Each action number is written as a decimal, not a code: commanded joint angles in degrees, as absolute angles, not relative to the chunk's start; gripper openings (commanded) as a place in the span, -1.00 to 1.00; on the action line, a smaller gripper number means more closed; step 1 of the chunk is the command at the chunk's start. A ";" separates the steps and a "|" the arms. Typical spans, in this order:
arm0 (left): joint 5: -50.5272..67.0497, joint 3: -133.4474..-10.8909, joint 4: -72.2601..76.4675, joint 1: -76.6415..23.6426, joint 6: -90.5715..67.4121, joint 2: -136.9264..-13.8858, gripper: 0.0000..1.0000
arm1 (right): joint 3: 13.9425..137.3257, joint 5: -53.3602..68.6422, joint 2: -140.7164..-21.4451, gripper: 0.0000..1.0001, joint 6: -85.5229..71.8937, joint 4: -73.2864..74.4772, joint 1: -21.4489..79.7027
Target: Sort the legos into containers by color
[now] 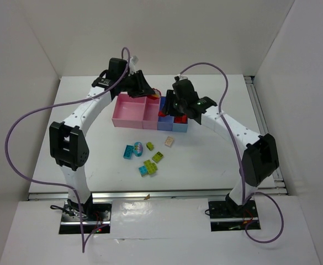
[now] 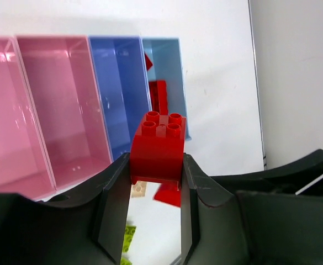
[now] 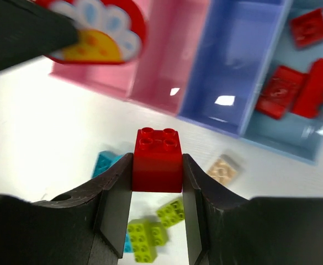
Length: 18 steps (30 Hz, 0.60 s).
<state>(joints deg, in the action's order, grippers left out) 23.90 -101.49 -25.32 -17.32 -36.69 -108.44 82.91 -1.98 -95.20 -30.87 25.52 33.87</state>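
White surface (image 1: 95,165) set with four-bin pink-and-blue plastic tray (image 1: 129,112); light-blue end bin (image 3: 294,144) loaded with red bricks (image 3: 277,91). Left jaws clamped on red studded plastic brick (image 2: 160,144), right jaws on second red brick (image 3: 158,160), both raised near tray. Release best made low inside end bin, arms taken in turn.

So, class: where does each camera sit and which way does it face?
Top: above and behind, looking down on the table; left arm, right arm show.
Left wrist: on the left arm, facing the tray past the left gripper holding a red brick.
Right wrist: same on the right arm; right gripper holds a second red brick.
Both wrist views show the tray.
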 commanded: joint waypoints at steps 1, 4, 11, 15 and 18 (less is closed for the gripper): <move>22.41 -105.55 -24.43 -16.96 -37.79 -109.69 -1.00 | 82.97 -9.74 -91.85 -0.63 -28.92 29.78 32.26; 23.12 -107.22 -24.43 -16.96 -38.32 -111.18 -1.00 | 82.97 -11.60 -92.45 -0.63 -28.92 30.32 29.90; 23.73 -105.65 -24.96 -17.49 -37.18 -111.19 -1.00 | 87.62 -13.45 -100.27 -0.63 -27.52 26.65 26.19; 25.83 -104.51 -24.96 -17.49 -36.65 -110.66 -1.00 | 90.61 -15.91 -104.84 -0.63 -25.49 24.79 24.97; 25.84 -103.97 -25.58 -18.02 -35.51 -110.65 -1.00 | 93.33 -15.91 -108.62 -0.57 -24.88 24.26 23.82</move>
<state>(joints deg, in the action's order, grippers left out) 24.29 -104.44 -25.71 -17.32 -37.36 -111.48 89.34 -13.65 -106.98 -26.81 27.49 25.06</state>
